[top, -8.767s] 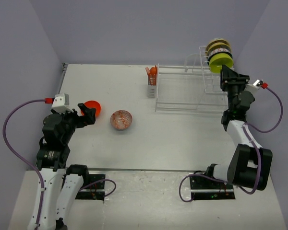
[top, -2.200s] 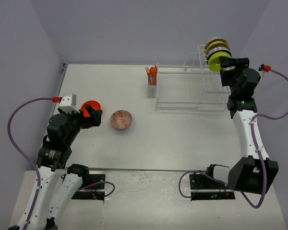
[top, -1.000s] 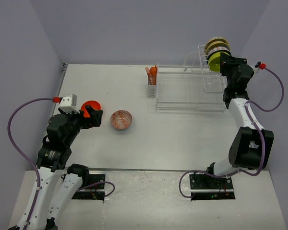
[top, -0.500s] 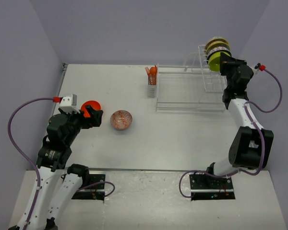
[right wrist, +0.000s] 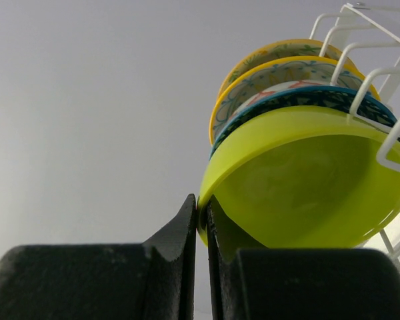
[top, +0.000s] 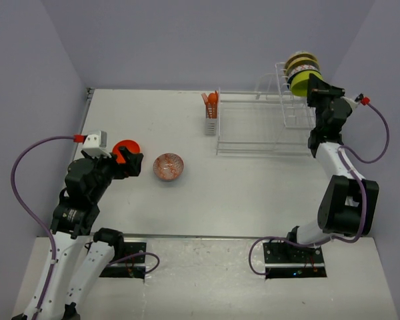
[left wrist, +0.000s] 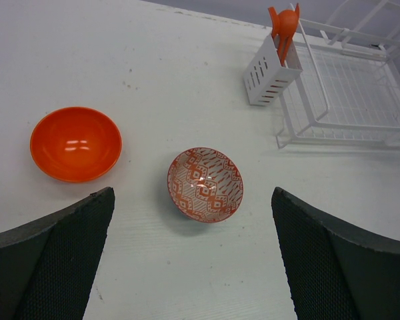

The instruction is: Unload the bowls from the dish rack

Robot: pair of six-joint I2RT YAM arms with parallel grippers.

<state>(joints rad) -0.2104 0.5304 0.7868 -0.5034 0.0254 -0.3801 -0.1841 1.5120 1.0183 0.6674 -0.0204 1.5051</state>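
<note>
**Grip on lime-green bowl at the rack's tall end**

Your right gripper [right wrist: 201,208] has its fingers pressed together on the rim of the lime-green bowl [right wrist: 307,180]. That bowl stands on edge in the tall slotted end of the dish rack [top: 253,145]. Behind it in the same slots are the blue patterned bowl [right wrist: 300,99] and then two yellow-rimmed bowls [right wrist: 280,68].

Your left gripper [top: 129,162] hangs spread wide and holds nothing, well to the left of the dish rack. On the table [top: 253,193] below it, two bowls sit upright and apart. The plain orange bowl [left wrist: 76,143] is farther from the rack and the red patterned bowl [left wrist: 205,184] is nearer.

Orange utensils [left wrist: 284,23] stand in the cutlery basket [left wrist: 270,70] on the rack's left side.
</note>
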